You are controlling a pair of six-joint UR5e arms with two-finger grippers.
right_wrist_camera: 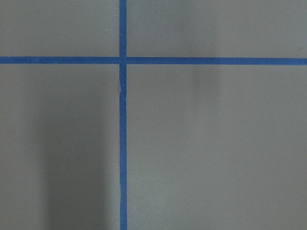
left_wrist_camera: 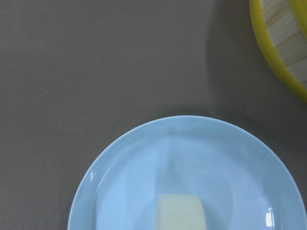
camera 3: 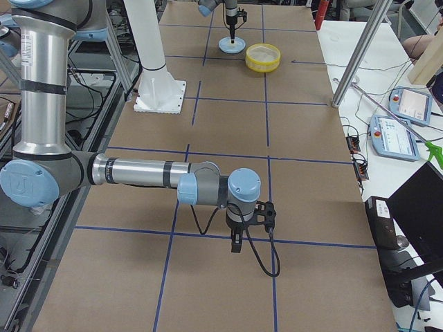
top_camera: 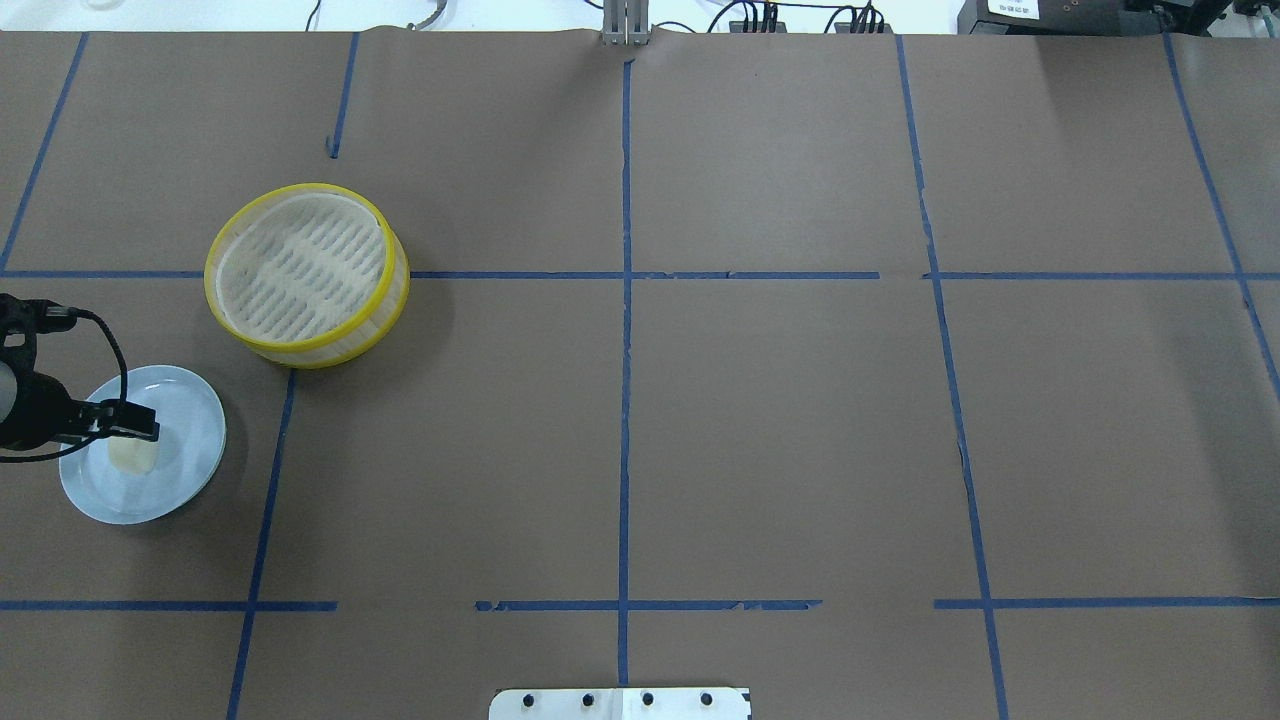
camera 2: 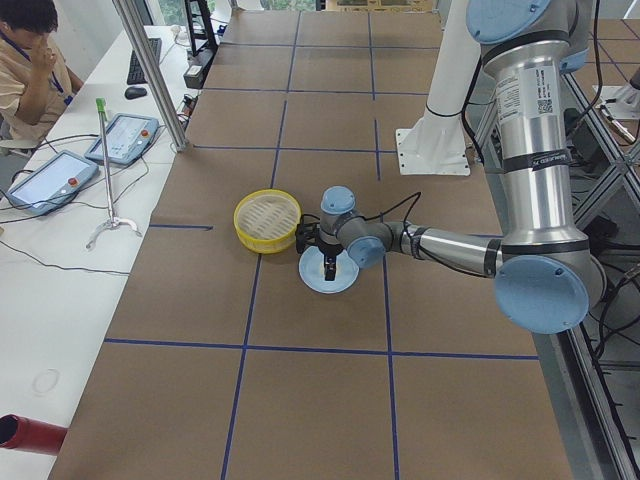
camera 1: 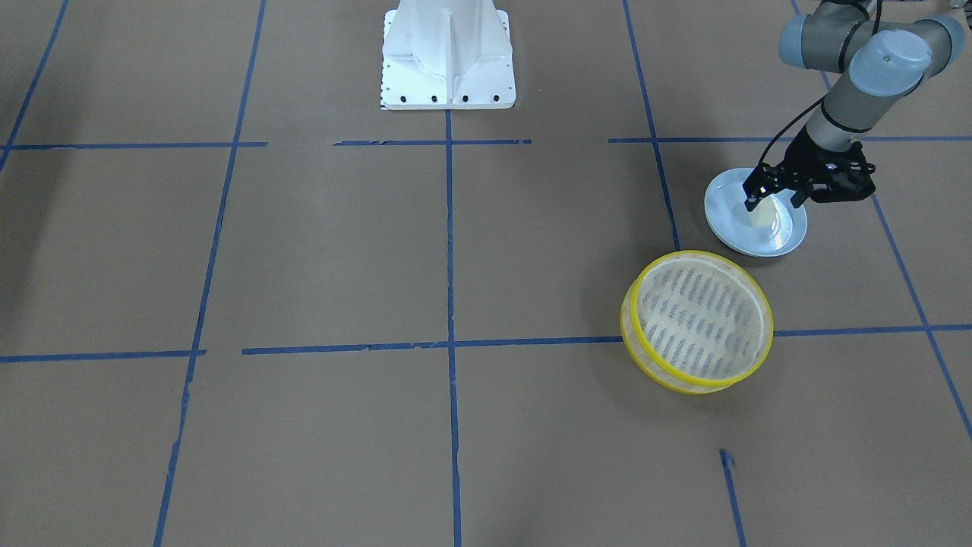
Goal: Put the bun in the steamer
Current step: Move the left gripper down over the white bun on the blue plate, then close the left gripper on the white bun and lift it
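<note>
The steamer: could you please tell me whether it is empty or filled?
Empty: the steamer shows only its bare slotted base; the bun lies on the plate.

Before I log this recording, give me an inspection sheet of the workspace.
surface: brown paper-covered table with a blue tape grid.
job's things: bun lies on the pale blue plate; steamer stands apart from it and holds nothing.
clutter: nothing seen.
grippers: left gripper open, fingers either side of the bun; right gripper over bare table, open.
cables: black cable loops at the left wrist; another hangs from the right wrist.
surroundings: white robot pedestal; operator seated at a side bench with teach pendants.
</note>
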